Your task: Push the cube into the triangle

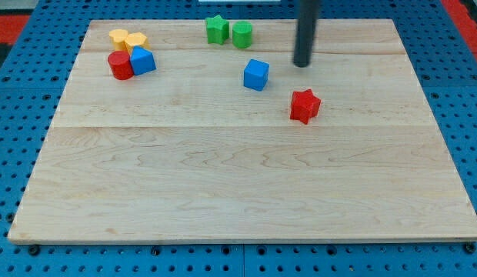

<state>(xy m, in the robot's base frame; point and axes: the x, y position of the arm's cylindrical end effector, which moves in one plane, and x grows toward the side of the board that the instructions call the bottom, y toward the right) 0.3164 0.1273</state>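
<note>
The blue cube [255, 75] sits square and upright on the wooden board [246, 185], in its upper middle, touching nothing. My tip [302, 65] stands just to its right and slightly higher in the view, apart from it; being a bare rod, it grips nothing. Below the tip lies a red star block [305, 106]. Well to the left, the blue triangle block [142, 60] huddles against a red cylinder [120, 65] and two yellow blocks [128, 39]. Two green blocks [228, 31] sit near the top edge.

rod [306, 31] cut off at view's top, yellow blocks' [128, 39] shapes unclear
</note>
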